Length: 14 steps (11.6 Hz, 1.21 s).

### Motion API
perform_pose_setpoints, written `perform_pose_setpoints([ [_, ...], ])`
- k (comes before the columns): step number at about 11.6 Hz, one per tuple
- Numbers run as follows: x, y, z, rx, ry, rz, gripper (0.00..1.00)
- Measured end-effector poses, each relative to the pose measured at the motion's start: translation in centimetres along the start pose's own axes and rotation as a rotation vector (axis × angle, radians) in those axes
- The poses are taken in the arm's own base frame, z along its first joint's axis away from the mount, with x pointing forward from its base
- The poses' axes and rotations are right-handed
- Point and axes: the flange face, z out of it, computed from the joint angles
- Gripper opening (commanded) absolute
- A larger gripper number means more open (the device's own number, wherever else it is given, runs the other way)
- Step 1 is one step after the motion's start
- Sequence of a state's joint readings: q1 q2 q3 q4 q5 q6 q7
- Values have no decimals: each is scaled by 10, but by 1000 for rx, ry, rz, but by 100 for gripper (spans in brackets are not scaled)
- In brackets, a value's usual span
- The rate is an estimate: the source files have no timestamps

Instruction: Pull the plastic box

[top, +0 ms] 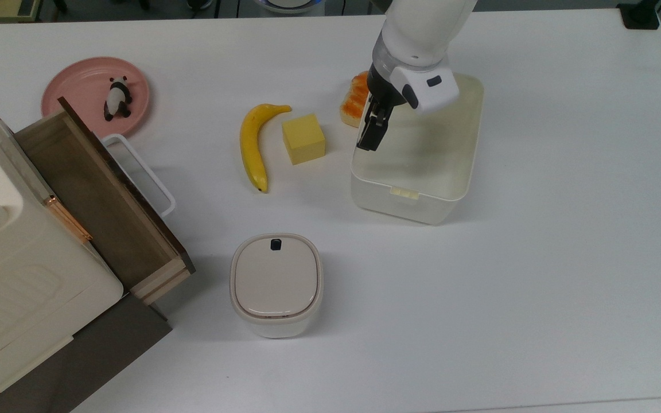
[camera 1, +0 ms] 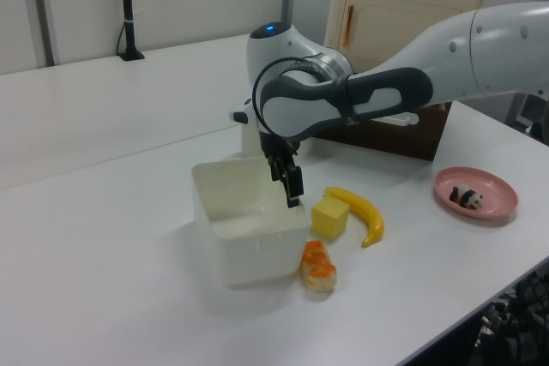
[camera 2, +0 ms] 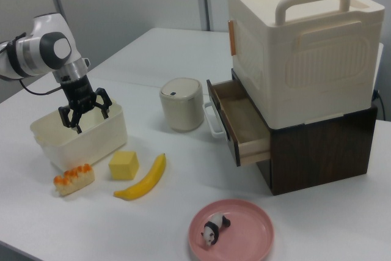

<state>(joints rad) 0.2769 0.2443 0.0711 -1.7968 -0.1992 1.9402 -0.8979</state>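
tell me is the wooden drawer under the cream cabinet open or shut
Open: the brown wooden drawer juts out of the dark base under the cream cabinet, its empty inside showing.

I see bright, even light from above; soft small shadows sit under things on the shiny white table (top: 537,287); my pictures look clear, with no strong glare.

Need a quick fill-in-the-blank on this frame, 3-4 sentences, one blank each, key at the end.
1. The gripper reaches into the open top of the plastic ____.
2. The panda figurine lies on a ____ plate.
3. In the top view, the yellow cube sits between the plastic box and the ____.
4. The wooden drawer of the cabinet is ____.

Missing words: box; pink; banana; open
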Motion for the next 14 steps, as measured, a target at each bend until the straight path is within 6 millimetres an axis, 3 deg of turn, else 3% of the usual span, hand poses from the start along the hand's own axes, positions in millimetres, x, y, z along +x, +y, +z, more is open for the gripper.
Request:
perform_pose_setpoints([
  [4,-4,3,-4,-7,4,9,100],
  [11,-5,12,-67,-102,80,197,100],
  [14,-11,12,-80,-113,101,346,100],
])
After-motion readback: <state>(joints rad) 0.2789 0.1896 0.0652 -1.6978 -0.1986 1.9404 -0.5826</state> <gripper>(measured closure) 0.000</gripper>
